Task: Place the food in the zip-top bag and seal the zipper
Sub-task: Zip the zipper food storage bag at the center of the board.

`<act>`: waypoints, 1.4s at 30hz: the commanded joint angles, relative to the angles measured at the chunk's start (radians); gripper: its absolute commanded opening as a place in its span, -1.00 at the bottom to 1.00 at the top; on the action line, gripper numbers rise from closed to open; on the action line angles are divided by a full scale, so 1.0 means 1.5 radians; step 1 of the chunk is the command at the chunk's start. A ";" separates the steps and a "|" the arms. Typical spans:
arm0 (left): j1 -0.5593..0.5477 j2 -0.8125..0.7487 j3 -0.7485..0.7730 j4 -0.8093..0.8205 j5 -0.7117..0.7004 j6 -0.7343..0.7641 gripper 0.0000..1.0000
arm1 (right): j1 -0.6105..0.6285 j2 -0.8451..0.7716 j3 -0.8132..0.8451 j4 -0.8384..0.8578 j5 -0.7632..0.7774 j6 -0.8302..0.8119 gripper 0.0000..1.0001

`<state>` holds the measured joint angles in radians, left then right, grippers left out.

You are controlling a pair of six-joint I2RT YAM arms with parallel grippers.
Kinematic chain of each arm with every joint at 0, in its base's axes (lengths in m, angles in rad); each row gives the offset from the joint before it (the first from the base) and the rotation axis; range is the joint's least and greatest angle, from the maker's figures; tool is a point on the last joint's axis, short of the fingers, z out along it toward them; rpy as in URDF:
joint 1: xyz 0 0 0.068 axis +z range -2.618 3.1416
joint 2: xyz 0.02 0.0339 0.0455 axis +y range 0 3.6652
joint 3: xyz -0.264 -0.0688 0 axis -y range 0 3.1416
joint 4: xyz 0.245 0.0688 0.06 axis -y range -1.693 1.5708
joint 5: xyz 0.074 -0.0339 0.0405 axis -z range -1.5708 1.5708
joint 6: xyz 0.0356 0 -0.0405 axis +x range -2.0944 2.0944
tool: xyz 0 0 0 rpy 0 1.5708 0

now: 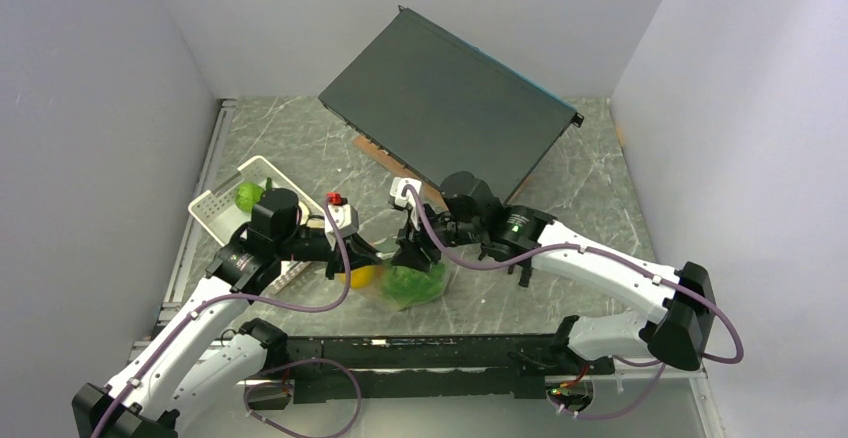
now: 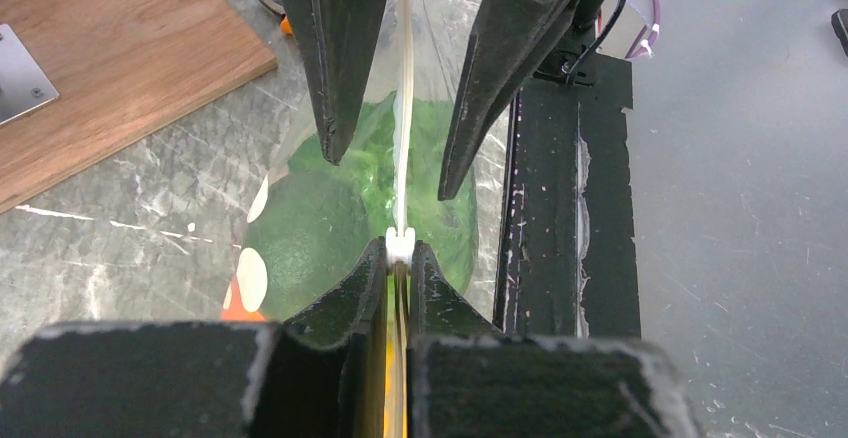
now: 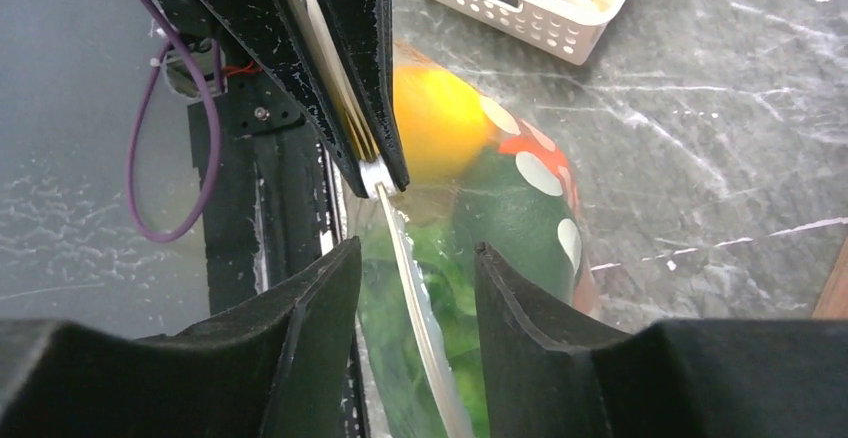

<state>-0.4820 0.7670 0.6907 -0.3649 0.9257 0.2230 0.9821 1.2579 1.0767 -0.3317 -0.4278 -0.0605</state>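
The dotted zip-top bag [image 1: 405,286] lies at the table's near middle, holding leafy lettuce [image 2: 400,148] and a yellow lemon [image 3: 435,118]; an orange piece [image 2: 245,310] shows at its edge. My left gripper [image 2: 400,258] is shut on the whitish zipper strip [image 2: 404,108] at the small white slider. My right gripper [image 3: 415,258] is open, its fingers [image 3: 330,288] straddling the zipper strip [image 3: 415,288] without touching it. From above, both grippers meet over the bag, left gripper [image 1: 375,256], right gripper [image 1: 412,254].
A white perforated basket [image 1: 215,208] with a green fruit [image 1: 247,195] stands at the left. A tilted dark box [image 1: 450,98] lies at the back on a wooden board [image 2: 110,68]. A black rail [image 1: 440,343] runs along the near edge.
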 commanded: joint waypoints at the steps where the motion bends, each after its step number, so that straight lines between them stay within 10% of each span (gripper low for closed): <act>1: -0.002 -0.016 0.018 0.031 0.035 0.008 -1.00 | 0.005 -0.019 -0.008 0.084 0.005 -0.027 -0.11; 8: -0.002 -0.021 0.018 0.032 0.032 0.007 -1.00 | 0.017 -0.027 -0.015 0.077 0.019 -0.024 -0.68; 20: -0.002 -0.023 0.017 0.033 0.019 0.004 -1.00 | 0.036 -0.066 -0.075 0.108 0.072 0.014 -1.00; 29: -0.002 -0.022 0.026 0.029 -0.083 -0.021 -0.97 | 0.039 -0.197 -0.163 0.043 0.350 0.149 -1.00; 42: -0.001 -0.037 0.019 0.029 -0.187 -0.023 -0.73 | 0.043 -0.330 -0.185 -0.057 0.413 0.216 -1.00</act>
<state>-0.4927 0.7238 0.6914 -0.3332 0.7334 0.1928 1.0542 0.7975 0.7841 -0.3565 0.1043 0.2379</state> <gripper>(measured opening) 0.113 0.010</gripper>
